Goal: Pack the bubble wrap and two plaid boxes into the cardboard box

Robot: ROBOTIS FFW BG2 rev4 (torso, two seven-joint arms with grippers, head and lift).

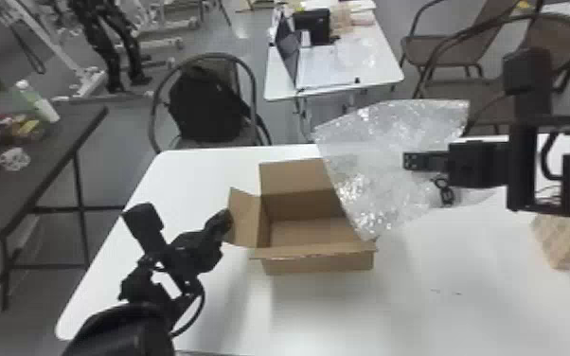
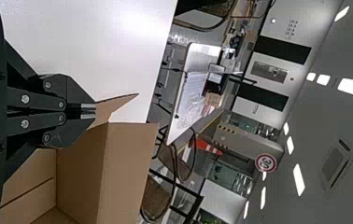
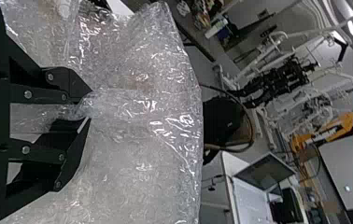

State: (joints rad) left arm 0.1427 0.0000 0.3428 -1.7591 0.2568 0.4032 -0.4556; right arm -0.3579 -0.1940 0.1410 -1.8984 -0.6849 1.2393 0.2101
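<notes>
The open cardboard box [image 1: 317,262] stands on the table, its inside bare where it shows. At its left flap is my left gripper [image 1: 227,221]; in the left wrist view the left gripper [image 2: 88,111] is closed on the edge of that flap [image 2: 118,102]. The clear bubble wrap [image 1: 374,165] hangs over the box's right side, held up by my right gripper [image 1: 409,161]. In the right wrist view, bunched bubble wrap [image 3: 151,93] runs between the fingertips of the right gripper [image 3: 88,106]. Light checkered blocks, perhaps the plaid boxes [image 1: 563,241], sit at the table's right.
A black coiled cable [image 1: 445,191] shows beside the right gripper. The white table [image 1: 416,293] extends in front of the box. Beyond its far edge stand a chair with a black backpack [image 1: 208,104] and another white table [image 1: 281,85]; a dark table [image 1: 75,128] is at the left.
</notes>
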